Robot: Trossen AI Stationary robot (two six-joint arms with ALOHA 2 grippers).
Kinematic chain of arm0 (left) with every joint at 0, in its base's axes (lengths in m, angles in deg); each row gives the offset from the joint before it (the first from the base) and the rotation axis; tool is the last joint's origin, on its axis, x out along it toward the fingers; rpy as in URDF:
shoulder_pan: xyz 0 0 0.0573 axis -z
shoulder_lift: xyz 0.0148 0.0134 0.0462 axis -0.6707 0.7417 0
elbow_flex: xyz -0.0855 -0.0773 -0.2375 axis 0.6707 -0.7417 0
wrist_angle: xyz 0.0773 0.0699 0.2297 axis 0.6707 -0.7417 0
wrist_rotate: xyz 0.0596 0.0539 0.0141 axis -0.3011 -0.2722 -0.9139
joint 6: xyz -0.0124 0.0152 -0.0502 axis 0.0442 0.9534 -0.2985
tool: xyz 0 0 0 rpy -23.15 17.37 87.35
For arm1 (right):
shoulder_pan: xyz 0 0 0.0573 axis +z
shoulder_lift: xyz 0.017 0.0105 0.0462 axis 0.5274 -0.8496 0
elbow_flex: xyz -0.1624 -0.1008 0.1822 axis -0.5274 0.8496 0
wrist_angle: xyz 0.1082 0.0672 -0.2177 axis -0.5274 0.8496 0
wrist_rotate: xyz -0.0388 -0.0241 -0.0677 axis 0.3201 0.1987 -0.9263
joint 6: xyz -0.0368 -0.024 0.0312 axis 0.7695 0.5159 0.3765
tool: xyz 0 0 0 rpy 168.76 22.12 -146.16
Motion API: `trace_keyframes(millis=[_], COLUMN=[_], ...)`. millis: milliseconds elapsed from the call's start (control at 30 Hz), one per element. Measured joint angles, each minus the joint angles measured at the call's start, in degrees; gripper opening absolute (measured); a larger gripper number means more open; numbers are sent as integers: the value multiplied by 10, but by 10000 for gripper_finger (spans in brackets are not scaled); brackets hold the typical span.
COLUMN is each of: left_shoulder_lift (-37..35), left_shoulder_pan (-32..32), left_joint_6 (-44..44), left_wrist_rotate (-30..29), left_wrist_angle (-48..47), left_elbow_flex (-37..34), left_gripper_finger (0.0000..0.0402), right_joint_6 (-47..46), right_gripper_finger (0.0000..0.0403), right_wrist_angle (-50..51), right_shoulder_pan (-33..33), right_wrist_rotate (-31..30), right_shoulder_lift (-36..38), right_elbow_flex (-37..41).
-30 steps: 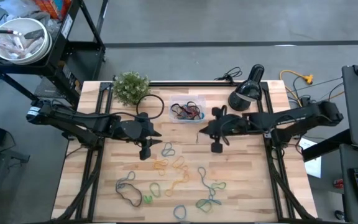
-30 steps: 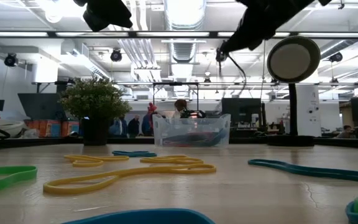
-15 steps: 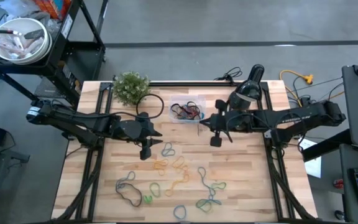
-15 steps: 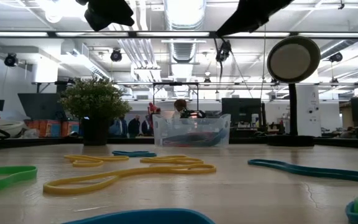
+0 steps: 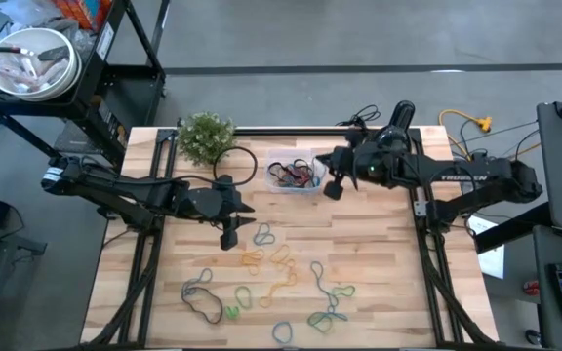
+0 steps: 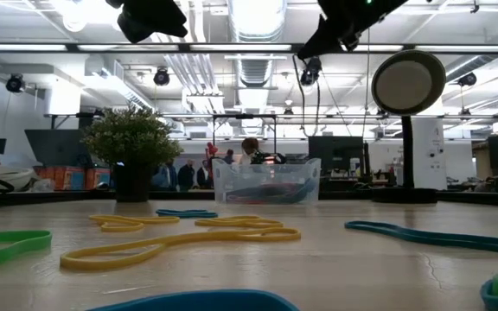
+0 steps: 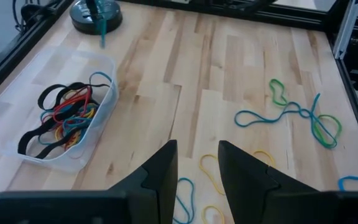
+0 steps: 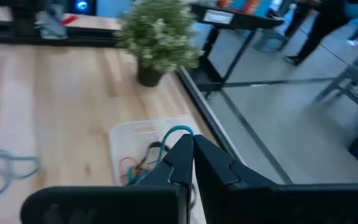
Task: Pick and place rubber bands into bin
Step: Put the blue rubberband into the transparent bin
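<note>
While right tool (image 8: 188, 152) pinches teal loop (image 8: 178, 132) — clear tub (image 8: 124, 138) beneath.

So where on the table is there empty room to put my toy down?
Bare wood lies along the table's left edge, beside the black band, and on its right side under the right arm. There is also a strip between the bin and the loose rubber bands. The front middle is crowded with bands, and the plant and lamp fill the back corners.

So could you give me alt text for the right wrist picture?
The right pincer, shut on a teal rubber band, hangs over a clear plastic rectangular bin of coloured bands on a pale wooden table, with a small leafy potted plant beyond.
</note>
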Motion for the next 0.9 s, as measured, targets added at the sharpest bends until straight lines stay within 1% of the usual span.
trace_keyframes(millis=[167, 333, 467, 700, 900], left_shoulder_lift=[0, 0, 0, 0, 0], left_shoulder_pan=[0, 0, 0, 0, 0], left_joint_6=[1, 9, 10, 10, 10], left_wrist_rotate=[-2, -5, -6, -30, -32], left_wrist_angle=[0, 11, 20, 56, 63], left_elbow_flex=[0, 0, -1, -9, -9], left_gripper_finger=[100, 100, 100, 100, 100], right_joint_6=[0, -4, -26, -58, -74], right_gripper_finger=[9, 9, 9, 8, 8], right_wrist_angle=[-27, -58, -80, -93, -93], right_shoulder_pan=[-28, -44, -60, -85, -104], right_wrist_rotate=[3, 3, 3, 4, 39], right_shoulder_lift=[-26, -80, -126, -190, -227], right_elbow_flex=[1, 1, 1, 2, 2])
